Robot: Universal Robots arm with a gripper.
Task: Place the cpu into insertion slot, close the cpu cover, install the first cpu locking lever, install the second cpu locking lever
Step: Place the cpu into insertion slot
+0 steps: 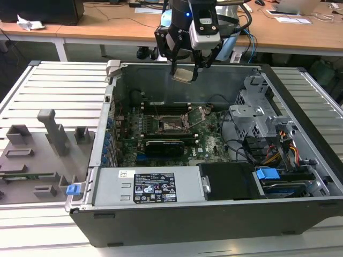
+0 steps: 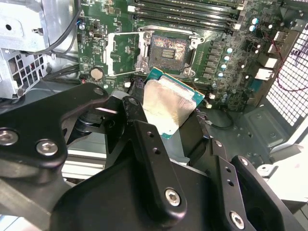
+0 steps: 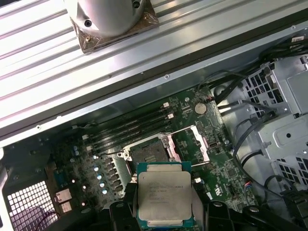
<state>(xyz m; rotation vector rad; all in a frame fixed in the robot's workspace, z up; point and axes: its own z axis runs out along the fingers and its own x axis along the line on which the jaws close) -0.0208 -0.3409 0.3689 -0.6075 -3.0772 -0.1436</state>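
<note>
The fingers (image 3: 119, 211) of the gripper (image 1: 184, 71) are closed on 2 opposite edges of the cpu (image 3: 165, 197), whose silver face shows in both wrist views. In the exterior view the chip hangs in front of the far wall of the computer case (image 1: 161, 206). The insertion slot (image 1: 172, 125) lies below and nearer, bare. The cpu cover (image 1: 203, 113) stands flipped open on the exterior view's right of it. Step 1 of 4 appears to be in hand. Seating the chip likely calls for squaring it to the socket before a gentle, level descent.
</note>
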